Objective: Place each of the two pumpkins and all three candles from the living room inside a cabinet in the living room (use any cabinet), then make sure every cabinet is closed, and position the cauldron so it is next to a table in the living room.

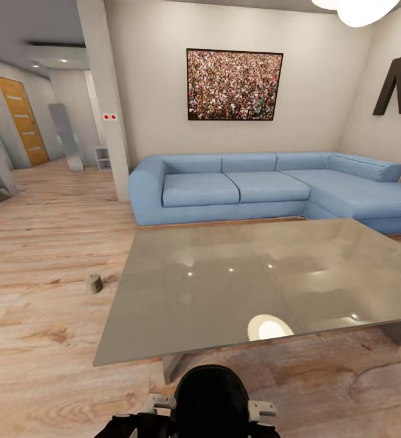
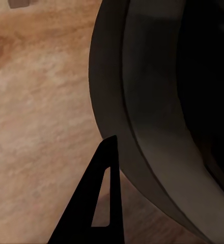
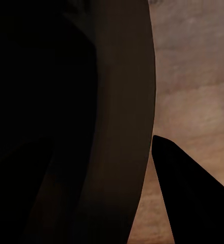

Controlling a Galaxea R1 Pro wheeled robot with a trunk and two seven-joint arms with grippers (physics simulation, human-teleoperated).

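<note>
Cauldron (image 2: 158,101) wall rises just beside the left finger (image 2: 99,198); in the right wrist view one finger (image 3: 193,198) flanks its rim (image 3: 122,127); grip cannot be judged; candle (image 1: 94,283) lies near the table (image 1: 224,286).

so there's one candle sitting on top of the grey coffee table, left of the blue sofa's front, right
Not quite. The candle is not on the table; it stands on the wood floor just off the table's left edge, as the head view shows. The blue sofa sits behind the table.
</note>
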